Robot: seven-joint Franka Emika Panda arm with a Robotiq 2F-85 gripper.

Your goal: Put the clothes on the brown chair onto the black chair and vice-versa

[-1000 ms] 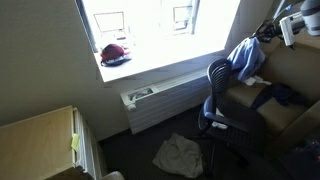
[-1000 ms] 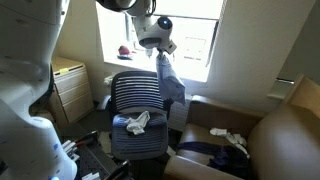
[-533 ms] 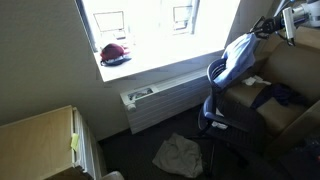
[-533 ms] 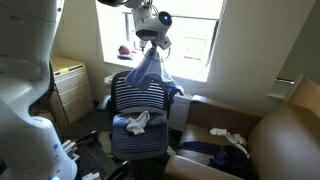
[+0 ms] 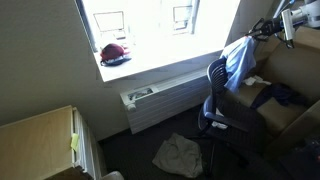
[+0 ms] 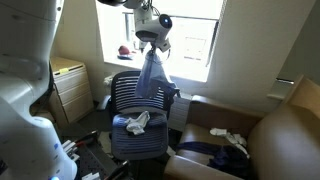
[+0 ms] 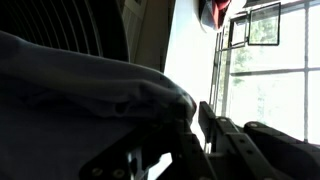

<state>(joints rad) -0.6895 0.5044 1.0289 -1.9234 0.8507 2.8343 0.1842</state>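
My gripper (image 6: 151, 41) hangs high above the black chair (image 6: 134, 96), shut on the top of the light blue shirt (image 6: 152, 74). The shirt dangles down to the chair's mesh back in both exterior views; its other view point is shirt (image 5: 238, 58), below the gripper (image 5: 270, 28). In the wrist view dark cloth (image 7: 80, 110) fills the left and reaches the fingers (image 7: 208, 125). A small white piece (image 6: 137, 122) lies on the black seat. The brown chair (image 5: 296, 68) holds a dark navy piece (image 5: 283, 95). A grey-beige piece (image 5: 180, 153) lies on the floor.
A red and dark cap (image 5: 114, 53) sits on the window sill. A radiator (image 5: 165, 100) runs under the window. A pale wooden cabinet (image 5: 40, 140) stands at the near side. The robot's white body (image 6: 25, 90) fills one edge of an exterior view.
The shirt still hangs at the black chair's back, carried a little sideways by the gripper. The jaws look slightly less tight.
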